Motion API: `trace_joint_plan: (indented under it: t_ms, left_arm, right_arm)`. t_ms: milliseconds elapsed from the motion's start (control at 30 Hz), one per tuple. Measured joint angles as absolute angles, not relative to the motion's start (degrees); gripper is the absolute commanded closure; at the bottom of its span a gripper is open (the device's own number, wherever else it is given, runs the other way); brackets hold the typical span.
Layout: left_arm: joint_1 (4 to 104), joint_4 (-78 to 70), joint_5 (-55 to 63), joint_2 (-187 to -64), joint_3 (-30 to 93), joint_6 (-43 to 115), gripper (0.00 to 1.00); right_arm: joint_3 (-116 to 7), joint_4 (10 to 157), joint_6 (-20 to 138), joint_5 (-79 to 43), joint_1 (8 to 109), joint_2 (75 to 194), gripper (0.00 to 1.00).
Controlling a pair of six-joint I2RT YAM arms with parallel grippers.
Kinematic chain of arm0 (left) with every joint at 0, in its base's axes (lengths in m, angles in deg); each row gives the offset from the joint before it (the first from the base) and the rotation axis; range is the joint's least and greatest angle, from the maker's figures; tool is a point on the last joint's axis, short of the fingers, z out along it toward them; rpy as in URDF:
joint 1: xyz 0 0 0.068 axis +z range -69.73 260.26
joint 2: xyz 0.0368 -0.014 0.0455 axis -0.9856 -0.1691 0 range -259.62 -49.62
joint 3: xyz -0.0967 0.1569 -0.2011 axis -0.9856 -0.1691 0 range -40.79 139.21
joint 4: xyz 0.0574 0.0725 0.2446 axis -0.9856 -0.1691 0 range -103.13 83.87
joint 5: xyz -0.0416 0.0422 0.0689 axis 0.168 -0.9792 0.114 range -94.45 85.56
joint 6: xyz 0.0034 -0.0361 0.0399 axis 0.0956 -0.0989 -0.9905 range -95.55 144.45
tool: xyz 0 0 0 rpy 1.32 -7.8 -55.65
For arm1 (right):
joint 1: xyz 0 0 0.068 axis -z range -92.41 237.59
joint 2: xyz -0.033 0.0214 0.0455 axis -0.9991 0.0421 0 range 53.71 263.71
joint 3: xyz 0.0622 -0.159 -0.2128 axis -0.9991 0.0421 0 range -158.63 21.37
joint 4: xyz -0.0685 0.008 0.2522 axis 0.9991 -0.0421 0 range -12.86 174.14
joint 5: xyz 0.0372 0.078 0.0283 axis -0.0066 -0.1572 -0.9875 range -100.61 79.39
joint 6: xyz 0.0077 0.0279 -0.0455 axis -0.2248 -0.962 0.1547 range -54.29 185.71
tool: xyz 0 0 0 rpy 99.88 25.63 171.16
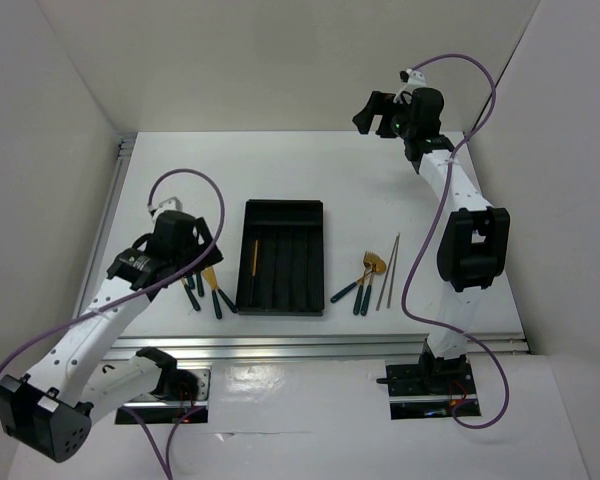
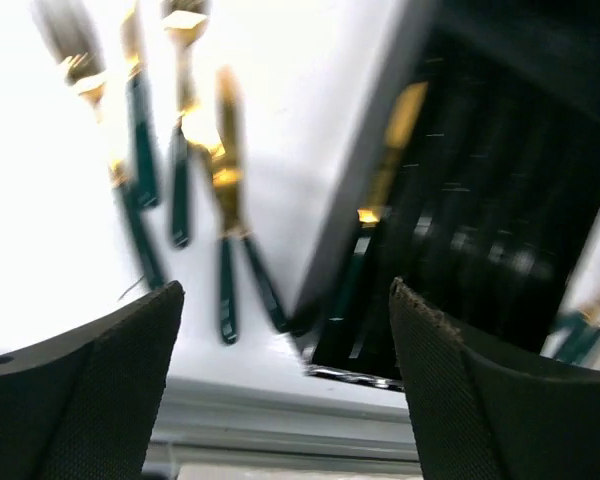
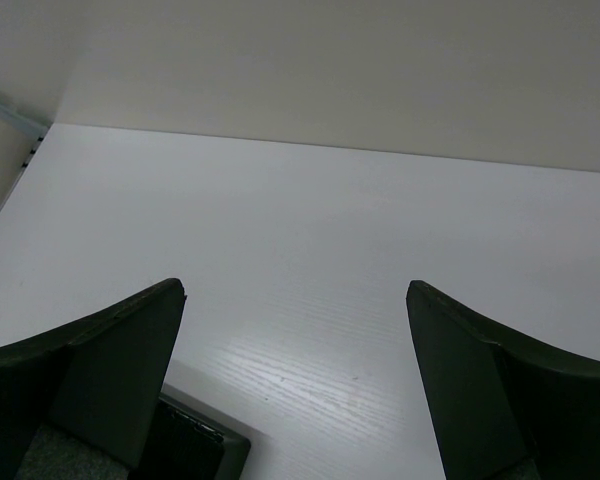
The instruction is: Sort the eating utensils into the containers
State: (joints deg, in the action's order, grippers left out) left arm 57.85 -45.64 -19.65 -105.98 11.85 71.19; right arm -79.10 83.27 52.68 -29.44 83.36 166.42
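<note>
The left fingers (image 2: 90, 400) are wide apart and hold nothing. Just past them, on the left, a bunch of cutlery (image 2: 180, 170) lies on the table (image 2: 300, 120). Past them on the right is the black tray (image 2: 500, 230), with one utensil (image 2: 380, 190) inside. The right fingers (image 3: 90, 380) are wide apart too and hold nothing. They are far from the tray.

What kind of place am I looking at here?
Probably a robotics lab test cell: plain white panels wall in the table, an aluminium rail edges it, and the left arm and right arm are bolted at its near edge.
</note>
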Motion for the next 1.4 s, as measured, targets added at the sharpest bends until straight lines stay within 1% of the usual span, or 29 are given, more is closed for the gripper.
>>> trace_joint_plan:
  t_ms: [167, 300, 400, 500, 667, 733, 833, 933, 967, 1000, 1133, 1233, 1400]
  left_arm:
    - [63.71, -49.7, -21.44, -103.64, 5.47, 75.72, 0.08]
    - [66.22, -50.49, -21.92, -105.45, 3.39, 77.92, 0.16]
    - [67.05, -50.38, -21.68, -109.0, 2.87, 78.95, 0.19]
    - [67.58, -49.99, -21.31, -111.14, 1.97, 79.94, 0.24]
    - [68.3, -49.35, -20.54, -111.68, 0.02, 80.39, 0.25]
    - [68.89, -49.05, -20.0, -111.68, -0.72, 80.44, 0.3]
    - [70.0, -48.31, -19.1, -111.66, -1.72, 80.37, 0.3]
    - [70.88, -47.8, -18.18, -111.6, -2.47, 80.33, 0.23]
    - [71.05, -47.65, -17.96, -111.55, -2.6, 80.24, 0.2]
    - [71.31, -47.43, -17.64, -111.38, -2.8, 80.22, 0.13]
    - [71.93, -46.58, -16.83, -111.12, -3.08, 80.09, 0.03]
    - [72.12, -46.16, -16.48, -111.12, -3.08, 80.07, 0.0]
    - [72.17, -45.77, -16.13, -111.12, -3.08, 80.07, 0.0]
  right_arm:
    - [-79.1, 83.27, 52.7, -29.92, 83.36, 166.42, 0.0]
    - [-79.1, 83.27, 52.7, -30.03, 83.36, 166.42, 0.0]
    - [-79.1, 83.27, 52.7, -30.18, 83.36, 166.42, 0.0]
    - [-79.1, 83.29, 52.7, -30.16, 83.36, 166.42, 0.0]
    - [-79.1, 83.29, 52.7, -30.16, 83.36, 166.42, 0.0]
    - [-79.1, 83.29, 52.7, -30.16, 83.36, 166.42, 0.0]
    - [-79.1, 83.32, 52.7, -30.16, 83.36, 166.42, 0.0]
    - [-79.1, 83.29, 52.7, -30.25, 83.36, 166.42, 0.0]
    - [-79.1, 83.29, 52.7, -30.32, 83.36, 166.42, 0.0]
    - [-79.1, 83.29, 52.7, -30.36, 83.36, 166.42, 0.0]
    - [-79.1, 83.29, 52.7, -30.4, 83.36, 166.42, 0.0]
    - [-79.1, 83.32, 52.7, -30.47, 83.36, 166.42, 0.0]
    - [-79.1, 83.32, 52.7, -30.58, 83.36, 166.42, 0.0]
